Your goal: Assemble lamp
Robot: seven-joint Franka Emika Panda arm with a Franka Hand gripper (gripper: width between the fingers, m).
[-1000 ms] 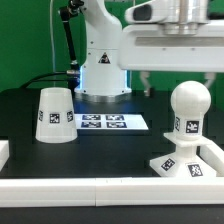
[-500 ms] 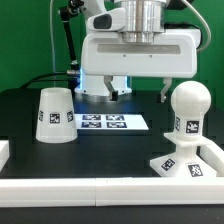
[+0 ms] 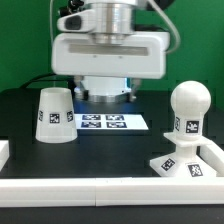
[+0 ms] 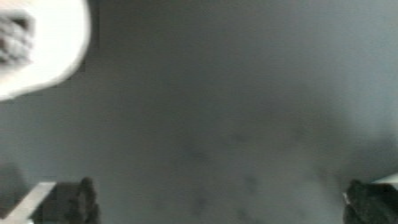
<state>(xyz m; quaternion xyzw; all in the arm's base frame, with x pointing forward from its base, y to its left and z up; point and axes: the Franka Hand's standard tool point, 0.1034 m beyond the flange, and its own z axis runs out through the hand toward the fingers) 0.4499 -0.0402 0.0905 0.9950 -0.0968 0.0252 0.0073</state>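
Observation:
The white cone shade [image 3: 55,115] stands wide end down on the black table at the exterior view's left. The round-headed bulb [image 3: 188,112] stands upright on the flat square base [image 3: 186,166] at the exterior view's right. My gripper [image 3: 108,95] hangs over the middle of the table, in front of the marker board, between shade and bulb and touching neither. Its jaws are wide apart and empty. In the wrist view the gripper [image 4: 222,205] shows two dark fingertips [image 4: 71,200] at the frame's edges over bare dark table. A blurred white shape [image 4: 36,45], probably the shade, fills one corner.
The marker board [image 3: 103,122] lies flat on the table behind the gripper. A white rail [image 3: 100,192] runs along the table's front edge, with a white block [image 3: 3,152] at its left end. The robot's white base [image 3: 105,88] stands behind.
The gripper has swung from over the bulb toward the exterior view's left and come a little lower. Shade, bulb and base have not moved.

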